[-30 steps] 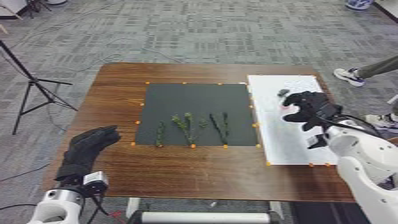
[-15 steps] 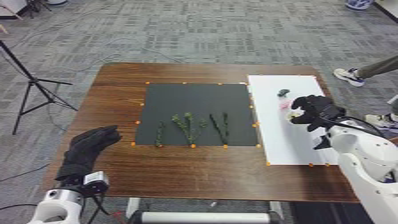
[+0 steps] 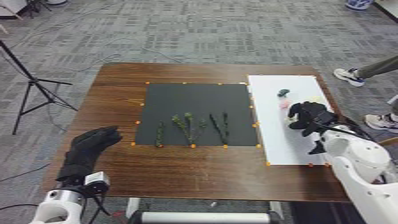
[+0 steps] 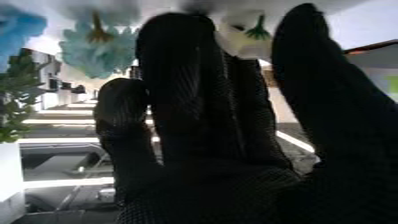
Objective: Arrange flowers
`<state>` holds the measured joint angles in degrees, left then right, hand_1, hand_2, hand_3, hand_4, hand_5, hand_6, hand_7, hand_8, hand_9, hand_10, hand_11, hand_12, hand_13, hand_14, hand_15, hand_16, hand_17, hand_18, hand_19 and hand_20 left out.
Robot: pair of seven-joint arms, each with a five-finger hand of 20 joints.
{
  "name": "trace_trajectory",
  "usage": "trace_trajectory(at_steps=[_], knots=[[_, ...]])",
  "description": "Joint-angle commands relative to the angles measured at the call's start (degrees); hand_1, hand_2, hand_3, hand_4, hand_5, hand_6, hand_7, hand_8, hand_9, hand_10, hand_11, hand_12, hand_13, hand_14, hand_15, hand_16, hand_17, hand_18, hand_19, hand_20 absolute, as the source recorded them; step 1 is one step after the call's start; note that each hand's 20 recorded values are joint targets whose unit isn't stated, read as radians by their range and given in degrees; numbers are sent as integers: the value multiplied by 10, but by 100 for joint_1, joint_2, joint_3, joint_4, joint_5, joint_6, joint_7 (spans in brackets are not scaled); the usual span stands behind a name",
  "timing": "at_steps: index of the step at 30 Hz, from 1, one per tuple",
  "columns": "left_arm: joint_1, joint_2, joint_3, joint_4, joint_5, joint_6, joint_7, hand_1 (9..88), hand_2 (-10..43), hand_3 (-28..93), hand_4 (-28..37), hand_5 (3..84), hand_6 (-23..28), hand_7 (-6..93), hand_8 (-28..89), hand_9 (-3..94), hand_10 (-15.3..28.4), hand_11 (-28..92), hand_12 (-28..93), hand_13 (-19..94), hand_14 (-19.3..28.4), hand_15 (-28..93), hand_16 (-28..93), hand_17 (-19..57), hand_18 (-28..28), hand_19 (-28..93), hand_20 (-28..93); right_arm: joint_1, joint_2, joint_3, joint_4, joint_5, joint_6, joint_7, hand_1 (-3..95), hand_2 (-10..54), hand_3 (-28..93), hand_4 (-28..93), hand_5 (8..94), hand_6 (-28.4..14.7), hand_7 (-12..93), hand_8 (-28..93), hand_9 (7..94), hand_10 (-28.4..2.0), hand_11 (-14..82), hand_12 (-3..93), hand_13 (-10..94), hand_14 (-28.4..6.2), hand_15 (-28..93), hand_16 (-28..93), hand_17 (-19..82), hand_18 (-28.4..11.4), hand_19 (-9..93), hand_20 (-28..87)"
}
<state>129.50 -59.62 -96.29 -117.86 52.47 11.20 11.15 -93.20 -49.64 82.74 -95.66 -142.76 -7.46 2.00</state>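
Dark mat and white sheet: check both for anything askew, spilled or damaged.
Nothing stands out. The green stems lie along the near part of the dark mat, and the pink flower rests on the white sheet. The right hand covers part of that sheet, so I cannot judge what lies beneath it.

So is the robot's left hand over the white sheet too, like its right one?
No, the left hand is over the brown wooden table, to the left of the dark mat.

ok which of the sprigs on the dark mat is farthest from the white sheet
The leftmost sprig in the head view: nearest the dark mat's left edge, with the other sprigs between it and the white sheet.
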Motion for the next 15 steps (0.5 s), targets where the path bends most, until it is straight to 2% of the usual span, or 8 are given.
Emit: trace_trajectory(at_steps=[1, 5, 8, 11, 13, 15], knots=[[49, -35, -26, -30, -2, -66, -14, 320, -26, 707, -111, 554, 28, 190, -69, 545, 138, 226, 141, 448, 176, 254, -7, 97, 118, 123, 217, -42, 124, -167, 81, 235, 756, 80, 588, -95, 605, -240, 680, 12, 358, 111, 839, -88, 147, 454, 820, -55, 600, 344, 441, -217, 881, 557], [61, -17, -53, -31, -3, -59, -4, 319, -25, 707, -112, 554, 28, 190, -70, 545, 137, 227, 141, 448, 176, 254, -7, 96, 118, 122, 217, -77, 253, -195, -82, 439, 1298, 112, 595, -95, 610, -236, 726, 15, 354, 115, 885, -72, 141, 460, 850, -43, 594, 351, 470, -213, 902, 547], [97, 51, -167, -34, 3, -77, -7, 319, -25, 708, -112, 554, 27, 191, -69, 545, 137, 226, 141, 448, 176, 253, -7, 96, 118, 123, 217, -83, 392, -192, -384, 672, 1574, 145, 597, -95, 609, -236, 736, 17, 349, 112, 894, -70, 138, 461, 857, -40, 592, 354, 478, -212, 909, 542], [231, 172, -470, -22, 54, -50, -5, 319, -25, 707, -112, 554, 27, 191, -69, 545, 139, 226, 140, 447, 176, 253, -7, 97, 117, 122, 217, 73, 532, -292, -791, 889, 1594, 176, 598, -95, 609, -234, 744, 18, 346, 107, 902, -70, 132, 459, 860, -39, 590, 357, 480, -210, 914, 536], [310, 258, -682, 10, 50, 32, -9, 316, -26, 709, -111, 554, 27, 191, -69, 545, 139, 226, 141, 447, 177, 253, -7, 96, 118, 121, 216, 311, 571, -457, -1023, 1072, 1542, 218, 597, -95, 611, -233, 746, 19, 345, 106, 905, -70, 130, 459, 861, -38, 589, 358, 482, -208, 916, 534], [375, 329, -860, 29, 32, 187, 5, 314, -27, 710, -110, 554, 27, 191, -70, 545, 139, 225, 141, 447, 177, 252, -7, 96, 117, 120, 215, 631, 524, -669, -1220, 1260, 1448, 223, 596, -95, 612, -231, 748, 19, 344, 106, 907, -69, 125, 457, 863, -36, 587, 359, 484, -206, 918, 531]])
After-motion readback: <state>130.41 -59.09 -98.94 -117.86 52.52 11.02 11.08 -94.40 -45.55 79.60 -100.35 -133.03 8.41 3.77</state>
